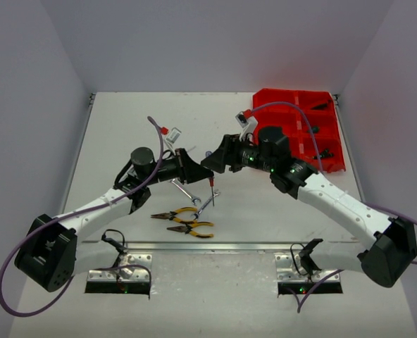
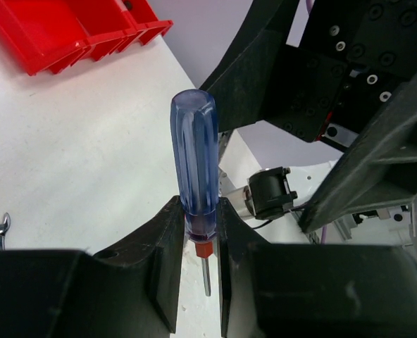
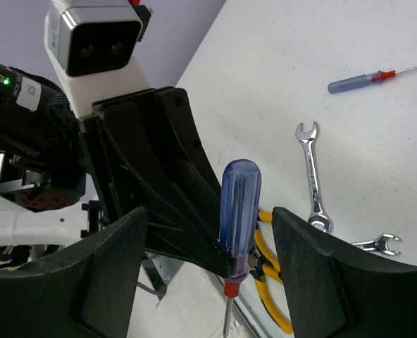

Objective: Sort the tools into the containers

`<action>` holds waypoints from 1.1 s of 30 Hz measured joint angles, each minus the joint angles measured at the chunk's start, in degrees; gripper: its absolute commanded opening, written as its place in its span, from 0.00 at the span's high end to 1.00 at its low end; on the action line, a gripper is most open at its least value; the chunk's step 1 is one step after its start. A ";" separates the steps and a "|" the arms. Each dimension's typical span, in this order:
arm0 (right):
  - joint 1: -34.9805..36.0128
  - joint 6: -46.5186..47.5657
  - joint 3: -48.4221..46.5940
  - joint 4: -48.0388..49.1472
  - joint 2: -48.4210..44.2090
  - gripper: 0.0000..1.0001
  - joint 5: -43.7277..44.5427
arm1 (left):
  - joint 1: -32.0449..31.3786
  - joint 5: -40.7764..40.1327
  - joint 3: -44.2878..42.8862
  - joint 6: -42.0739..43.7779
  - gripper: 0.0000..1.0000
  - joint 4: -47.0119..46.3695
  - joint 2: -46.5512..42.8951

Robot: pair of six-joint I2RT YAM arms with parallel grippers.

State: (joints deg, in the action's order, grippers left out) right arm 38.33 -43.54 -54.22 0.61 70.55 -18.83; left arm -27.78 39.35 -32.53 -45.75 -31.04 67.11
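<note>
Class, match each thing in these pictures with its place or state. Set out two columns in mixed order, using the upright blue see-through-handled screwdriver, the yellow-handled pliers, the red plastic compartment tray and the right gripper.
Column one
1. blue see-through-handled screwdriver
2. yellow-handled pliers
3. red plastic compartment tray
4. right gripper

Column two
a. at the far right corner of the table
b. open, one finger on each side of the handle, not touching it
c. clamped by the left gripper
d. lying flat on the near side of the table

Pairs: 1-c, 2-d, 3-a, 4-b
</note>
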 measured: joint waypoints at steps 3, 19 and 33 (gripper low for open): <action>0.00 0.02 -0.02 -0.16 -1.17 0.39 1.58 | -0.01 0.66 0.24 0.13 1.00 -0.34 0.00; -0.59 -0.39 0.46 2.81 3.54 1.00 -4.14 | -0.39 2.64 1.40 0.02 0.96 -2.24 -0.48; -14.60 -3.53 0.29 1.06 3.42 1.00 -3.20 | -1.01 -18.76 -11.19 7.01 0.00 30.52 -3.55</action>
State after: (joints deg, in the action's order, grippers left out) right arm 23.73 -47.07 -53.93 1.67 73.97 -22.03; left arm -28.80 20.59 -43.72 -38.74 -0.52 63.56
